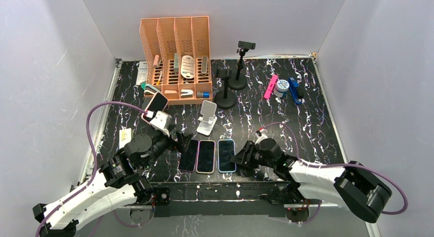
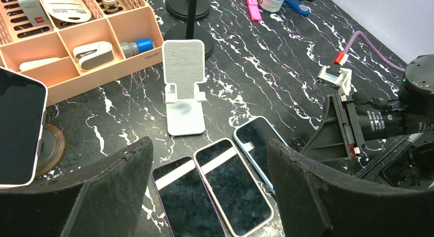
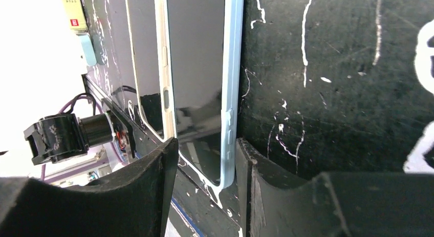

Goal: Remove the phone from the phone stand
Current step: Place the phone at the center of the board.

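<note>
White phone stand (image 1: 207,117) standing empty. Light-blue phone (image 1: 226,155) lying flat before it, long axis running away from bases. Right gripper (image 1: 238,158), nearer, half-spread, bracketing phone's near end, grip unclear. Left gripper (image 1: 180,139) gaping wide.

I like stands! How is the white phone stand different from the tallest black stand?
The white phone stand is short with a flat back plate; the tallest black stand is a thin pole on a round base. The white phone stand sits close behind the lying phones; the tallest black stand is farther back. Both hold no phone.
</note>
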`<state>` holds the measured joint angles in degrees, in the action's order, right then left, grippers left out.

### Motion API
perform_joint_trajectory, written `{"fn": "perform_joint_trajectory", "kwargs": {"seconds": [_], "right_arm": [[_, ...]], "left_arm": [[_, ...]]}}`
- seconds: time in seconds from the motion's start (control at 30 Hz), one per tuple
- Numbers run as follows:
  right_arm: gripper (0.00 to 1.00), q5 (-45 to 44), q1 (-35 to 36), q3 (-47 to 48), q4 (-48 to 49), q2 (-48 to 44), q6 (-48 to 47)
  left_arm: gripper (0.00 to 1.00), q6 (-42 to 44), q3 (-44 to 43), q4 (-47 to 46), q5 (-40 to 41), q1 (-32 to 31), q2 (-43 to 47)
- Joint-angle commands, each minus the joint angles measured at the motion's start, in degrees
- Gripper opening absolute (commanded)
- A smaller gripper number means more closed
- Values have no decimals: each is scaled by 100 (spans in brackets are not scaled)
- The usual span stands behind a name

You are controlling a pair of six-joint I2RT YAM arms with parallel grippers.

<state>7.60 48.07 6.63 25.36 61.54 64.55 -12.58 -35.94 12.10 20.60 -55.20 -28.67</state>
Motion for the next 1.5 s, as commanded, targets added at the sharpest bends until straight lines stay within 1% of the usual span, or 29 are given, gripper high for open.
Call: {"fn": "perform_joint_trajectory", "kwargs": {"seconds": [0.0, 0.13, 0.3, 0.63, 0.8, 1.27, 1.37, 1.47], "right_arm": [[53, -408, -7, 3, -716, -467, -281], [54, -641, -15, 163, -1083, -629, -483], [55, -727, -51, 461, -1237, -393, -788], [52, -348, -106, 763, -637, 519, -1050], [51, -84, -107, 802, -428, 729, -1036], [49, 322, -101, 713, -82, 806, -708], [50, 220, -105, 759, -313, 667, -769], [52, 8, -97, 858, -777, 312, -916]], "left_arm": [[78, 10, 17, 39, 75, 9, -24], [78, 10, 17, 43, 67, 5, -22], [78, 10, 17, 43, 84, 9, 9], [78, 27, 32, 39, 90, 9, 6], [78, 36, 22, 45, 93, 9, 1], [78, 36, 17, 45, 94, 9, -56], [78, 36, 17, 39, 109, 9, -64], [78, 36, 22, 43, 187, 9, -61]]}}
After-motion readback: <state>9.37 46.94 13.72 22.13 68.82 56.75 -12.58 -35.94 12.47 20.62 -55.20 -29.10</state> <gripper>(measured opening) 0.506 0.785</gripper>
